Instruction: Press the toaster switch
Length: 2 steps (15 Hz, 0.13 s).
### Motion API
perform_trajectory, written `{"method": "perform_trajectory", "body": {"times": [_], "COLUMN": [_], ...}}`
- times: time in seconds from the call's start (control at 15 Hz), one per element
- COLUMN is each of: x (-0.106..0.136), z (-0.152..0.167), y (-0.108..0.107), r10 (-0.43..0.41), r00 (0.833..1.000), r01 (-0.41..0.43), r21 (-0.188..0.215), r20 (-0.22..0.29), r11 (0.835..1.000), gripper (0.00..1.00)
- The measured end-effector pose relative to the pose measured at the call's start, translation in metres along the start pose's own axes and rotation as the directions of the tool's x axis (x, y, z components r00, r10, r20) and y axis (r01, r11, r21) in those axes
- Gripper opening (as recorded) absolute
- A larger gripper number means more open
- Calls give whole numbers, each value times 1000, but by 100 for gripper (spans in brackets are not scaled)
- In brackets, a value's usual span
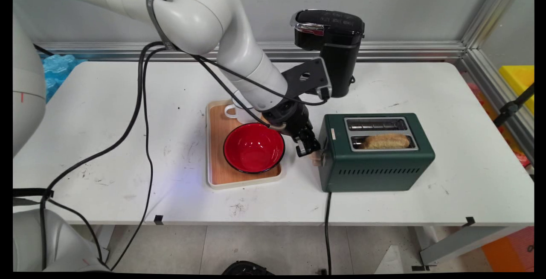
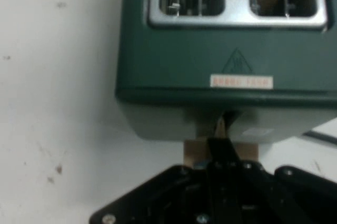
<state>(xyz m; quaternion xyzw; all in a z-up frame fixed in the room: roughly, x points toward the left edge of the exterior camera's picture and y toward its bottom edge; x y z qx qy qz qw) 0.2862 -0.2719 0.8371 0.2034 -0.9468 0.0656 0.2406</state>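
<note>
Two slots top the green toaster (image 1: pixel 377 153) on the tabletop (image 1: pixel 448 100); bread (image 1: pixel 386 141) sits in the near one. The hand (image 1: pixel 315 156), fingers together, presses down on the toaster's tan lever (image 2: pixel 196 153) at its left end. A tray (image 1: pixel 217 142) with a red bowl (image 1: pixel 254 147) lies just left.

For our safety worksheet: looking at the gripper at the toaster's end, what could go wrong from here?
1. The gripper presses on the tan lever at the end of the green toaster; it might slip off.
2. Pushing could slide the toaster across the table.
3. The arm passes just above the red bowl and could knock it.
</note>
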Motion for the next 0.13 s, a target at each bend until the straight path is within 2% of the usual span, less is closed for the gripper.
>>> {"method": "perform_trajectory", "body": {"times": [0.13], "x": [-2], "z": [1], "y": [-1], "r10": [2], "r00": [1000], "r01": [-2], "r21": [1], "r20": [1], "r11": [1000], "gripper": [0]}}
